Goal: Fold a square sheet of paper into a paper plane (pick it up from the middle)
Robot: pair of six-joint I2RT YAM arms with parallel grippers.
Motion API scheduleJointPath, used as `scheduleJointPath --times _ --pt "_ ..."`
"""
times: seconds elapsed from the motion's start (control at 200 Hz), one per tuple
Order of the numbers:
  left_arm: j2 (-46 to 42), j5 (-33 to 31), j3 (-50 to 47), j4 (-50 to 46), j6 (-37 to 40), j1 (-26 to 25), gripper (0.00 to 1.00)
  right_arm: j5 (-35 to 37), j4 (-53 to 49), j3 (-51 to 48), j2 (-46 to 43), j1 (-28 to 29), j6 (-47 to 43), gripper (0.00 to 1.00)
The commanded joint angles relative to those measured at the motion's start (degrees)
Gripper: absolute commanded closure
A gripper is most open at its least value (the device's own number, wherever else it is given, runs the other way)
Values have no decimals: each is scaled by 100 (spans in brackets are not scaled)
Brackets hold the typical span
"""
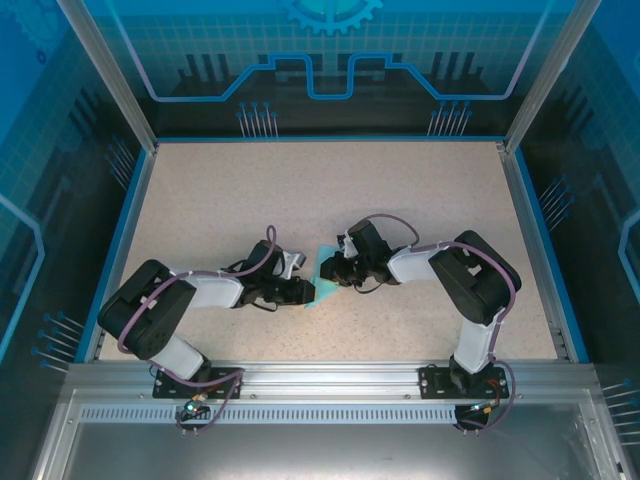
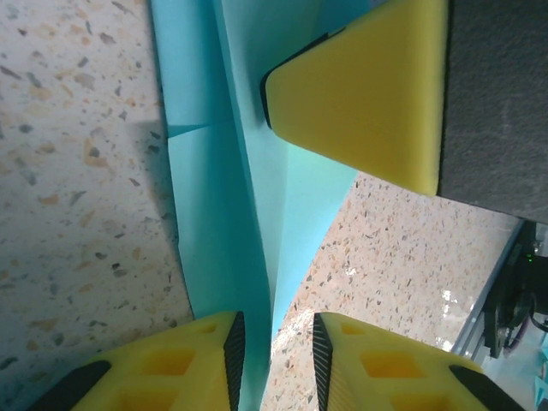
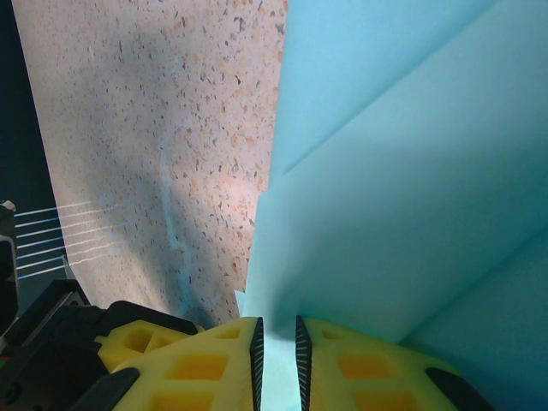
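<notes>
mid-fold, the half-folded paper (image 1: pixel 326 288) sits mid-table (image 1: pixel 300 190), pinched by the right hand (image 3: pixel 278 342), while the left hand (image 2: pixel 272 342) stands slightly parted astride its crease, so the next move probably calls for a fresh grip there.

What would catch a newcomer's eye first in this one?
The folded cyan paper stands out at the middle of the speckled table. Both grippers meet at it: the right gripper pinches one edge, while the left gripper has its jaws slightly apart around a folded edge.
</notes>
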Motion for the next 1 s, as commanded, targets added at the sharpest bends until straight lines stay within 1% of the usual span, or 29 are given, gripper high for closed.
scheduleJointPath --times 0.0,0.095,0.225,0.365,0.47,0.555,0.605,0.67,0.875,0.995 --pt "-38 -592 64 -721 335 -119 70 -4 50 107 99 -15 70 79" --pt "-61 -913 174 -978 464 -249 71 -22 45 108 89 -14 73 79" --pt "-53 -1170 282 -1201 585 -397 73 -14 44 118 79 -16 85 79" --pt "-38 -1297 302 -1266 615 -443 81 -5 52 126 85 -15 97 79" --pt "-61 -1317 278 -1240 627 -443 91 -36 46 119 49 -17 92 79" --pt "-37 -1276 299 -1211 616 -436 96 -49 49 106 -41 -15 78 79" --pt "-20 -1204 338 -1205 594 -420 98 -32 44 109 -113 -14 45 78" --pt "-1 -933 336 -1077 546 -338 100 3 -11 88 -220 -35 9 78" --pt "30 20 138 -472 262 138 100 38 -83 -81 -564 -117 -81 76" --pt "106 346 94 -304 159 306 100 86 -129 -227 -793 -181 -124 75"
